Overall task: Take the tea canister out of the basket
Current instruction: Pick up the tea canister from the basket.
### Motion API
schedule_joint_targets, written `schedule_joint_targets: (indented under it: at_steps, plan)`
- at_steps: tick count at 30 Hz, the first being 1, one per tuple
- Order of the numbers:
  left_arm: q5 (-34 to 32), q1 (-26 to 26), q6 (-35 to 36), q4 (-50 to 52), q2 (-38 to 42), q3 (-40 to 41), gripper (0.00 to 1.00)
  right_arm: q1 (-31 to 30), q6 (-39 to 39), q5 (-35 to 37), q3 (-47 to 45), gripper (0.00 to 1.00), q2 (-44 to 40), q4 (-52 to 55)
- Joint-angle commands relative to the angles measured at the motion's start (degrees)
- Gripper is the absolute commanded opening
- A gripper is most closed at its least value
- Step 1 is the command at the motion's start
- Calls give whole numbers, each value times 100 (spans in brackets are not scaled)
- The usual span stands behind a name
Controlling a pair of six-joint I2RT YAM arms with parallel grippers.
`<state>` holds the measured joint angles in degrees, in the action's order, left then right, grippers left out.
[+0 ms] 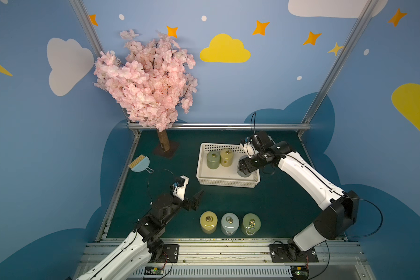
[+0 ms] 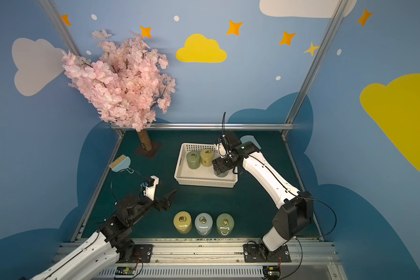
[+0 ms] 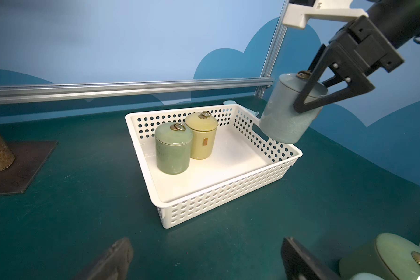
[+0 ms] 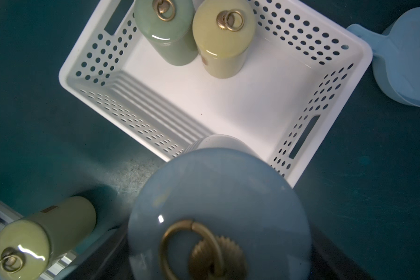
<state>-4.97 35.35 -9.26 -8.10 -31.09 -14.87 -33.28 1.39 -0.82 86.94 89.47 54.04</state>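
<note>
My right gripper [image 1: 245, 167] is shut on a pale blue-grey tea canister [image 3: 286, 114], its dark fingers [image 3: 310, 92] clamped across the lid and body. The canister [image 4: 218, 206] hangs tilted above the right side of the white perforated basket [image 1: 226, 182], clear of its floor. A green canister [image 1: 213, 159] and a yellow canister [image 1: 226, 157] stand together at the back left of the basket [image 3: 216, 201]. My left gripper [image 1: 197, 197] hovers open over the mat, left of the basket's front, with nothing between its fingers [image 3: 117, 259].
Three canisters stand in a row near the front edge: yellow [image 1: 208, 221], pale blue [image 1: 230, 223], green [image 1: 250, 224]. A light-blue dustpan [image 4: 403, 60] lies behind the basket's right end. A small brush [image 1: 140, 164] and a pink blossom tree [image 1: 165, 143] are at the left.
</note>
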Motion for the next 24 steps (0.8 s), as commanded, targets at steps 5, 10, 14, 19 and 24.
schedule_joint_targets:
  at_steps: [5,10,14,19,24]
  plan:
    - [-119,-20,-32,89,138,-8,100,-251,424,115,-522,61,-932,-241]
    - [-160,-20,-12,115,173,-7,100,-376,720,207,-1054,61,-1509,-402]
    - [-178,-20,0,124,174,-9,100,-514,798,267,-1471,61,-1906,-608]
    - [-191,-20,-2,124,179,-12,100,-681,1000,372,-1794,61,-2244,-659]
    - [-196,-20,2,124,179,-7,100,-904,1172,503,-1933,61,-2330,-627]
